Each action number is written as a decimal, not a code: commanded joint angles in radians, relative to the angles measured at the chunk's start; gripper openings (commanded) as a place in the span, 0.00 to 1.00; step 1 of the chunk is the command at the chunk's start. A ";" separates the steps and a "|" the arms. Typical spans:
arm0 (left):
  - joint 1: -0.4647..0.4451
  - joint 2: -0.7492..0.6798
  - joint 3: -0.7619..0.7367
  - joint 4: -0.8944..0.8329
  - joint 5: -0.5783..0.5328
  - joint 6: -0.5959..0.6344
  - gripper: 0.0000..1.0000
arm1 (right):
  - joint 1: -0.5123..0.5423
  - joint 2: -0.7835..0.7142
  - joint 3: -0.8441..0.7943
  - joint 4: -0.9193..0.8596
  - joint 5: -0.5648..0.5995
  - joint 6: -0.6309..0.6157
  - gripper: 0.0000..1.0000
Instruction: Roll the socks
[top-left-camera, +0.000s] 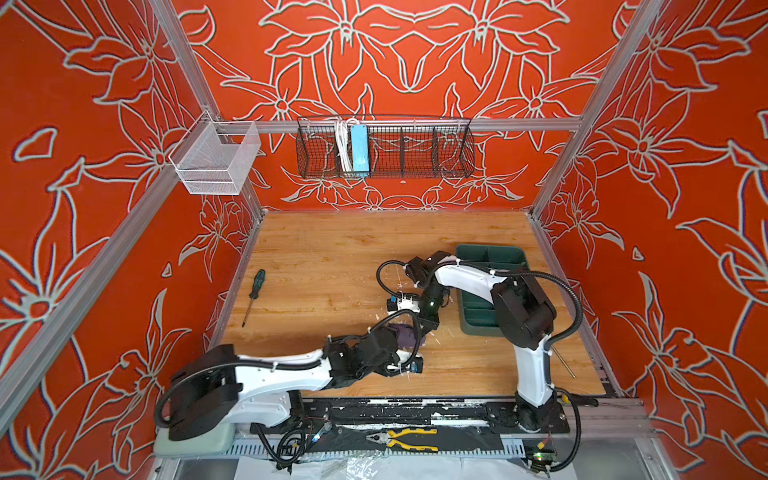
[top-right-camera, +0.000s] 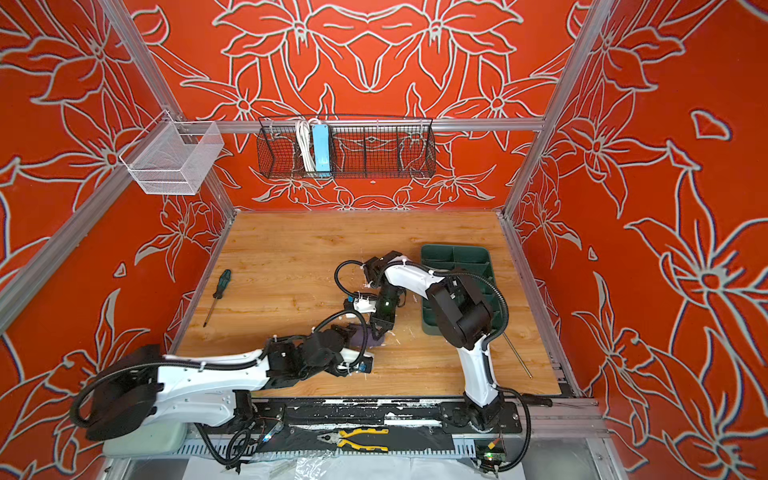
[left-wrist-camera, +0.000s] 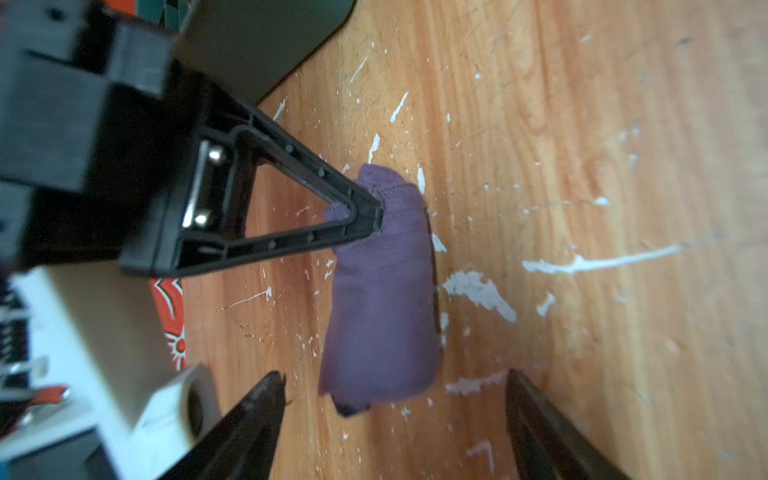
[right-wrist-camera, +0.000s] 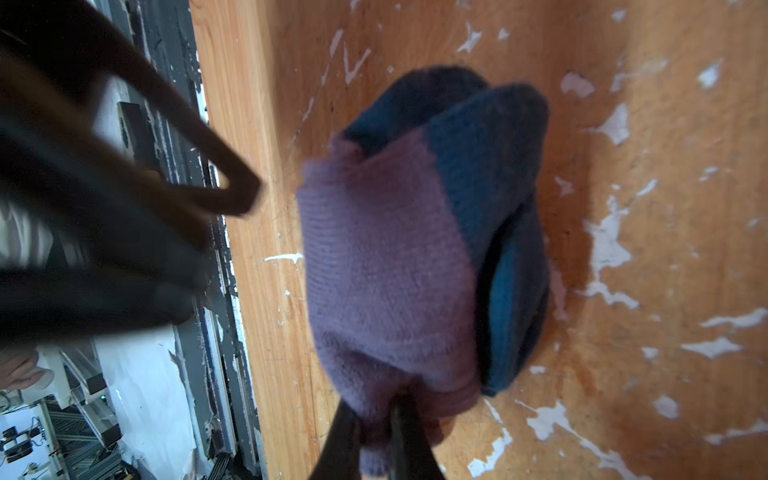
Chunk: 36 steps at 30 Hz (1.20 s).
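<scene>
A sock bundle lies on the wooden bench, towards its front and a little right of the middle, just left of the green tray. It is a short, fat roll of purple knit; in the right wrist view a teal cuff wraps one side of it, and no other fabric can be made out. The right gripper has its jaws pinched narrow on one end of the roll, with purple fabric gathered between the tips. The left gripper is at the opposite end, its jaws wide, one tip on each side of the roll and neither touching it. In both top views the two arms meet over the bundle and hide most of it. A screwdriver lies well apart, near the left edge of the bench
</scene>
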 joint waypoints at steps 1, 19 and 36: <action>-0.007 0.126 0.041 0.243 -0.132 0.025 0.80 | 0.002 0.019 0.017 -0.061 -0.044 -0.032 0.02; 0.045 0.250 0.164 -0.133 -0.063 -0.145 0.00 | -0.085 -0.262 -0.194 0.182 0.028 0.067 0.24; 0.282 0.550 0.667 -0.844 0.537 -0.344 0.00 | -0.228 -1.013 -0.547 0.582 0.300 0.180 0.47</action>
